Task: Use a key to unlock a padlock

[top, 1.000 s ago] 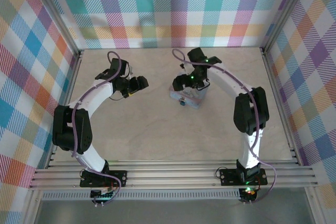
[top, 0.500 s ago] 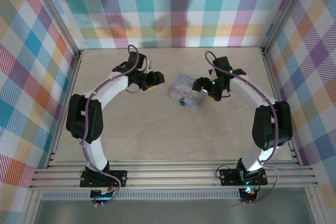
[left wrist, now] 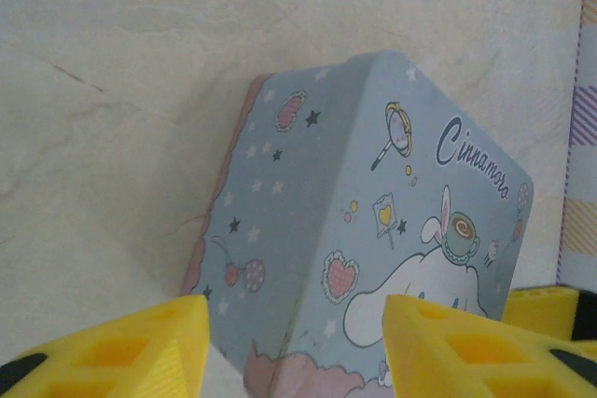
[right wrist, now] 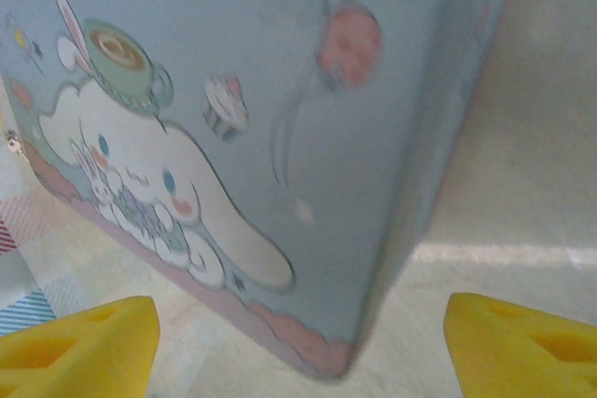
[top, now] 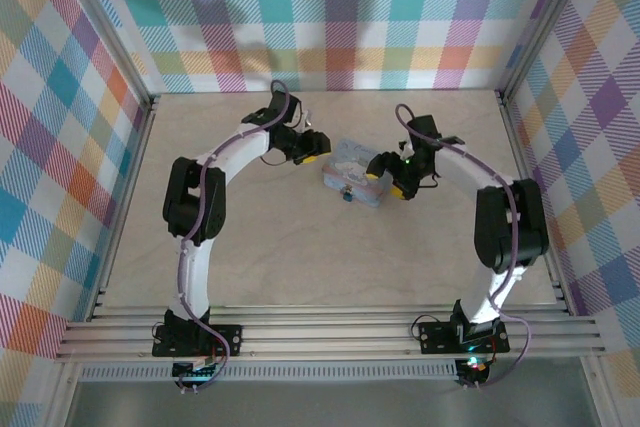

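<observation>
Now swung rightward since a second ago, flanking the tin (top: 352, 165) at frame centre: left gripper (top: 315, 144) upper-left, right gripper (top: 388, 180) right, both spread, pinching nothing. Padlock (top: 346, 193) against tin's lower-left edge, untouched; probably bracing first.

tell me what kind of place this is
Probably a robot lab test cell: a left arm and a right arm bolted to aluminium rails, with a table boxed in by plaid backdrop walls.

Sits mid-frame on the table (top: 300, 247): tin (top: 355, 175), padlock (top: 347, 195) just below its lower edge. Flanked closely by left gripper (top: 318, 146) at upper left, right gripper (top: 387, 184) at right.
</observation>
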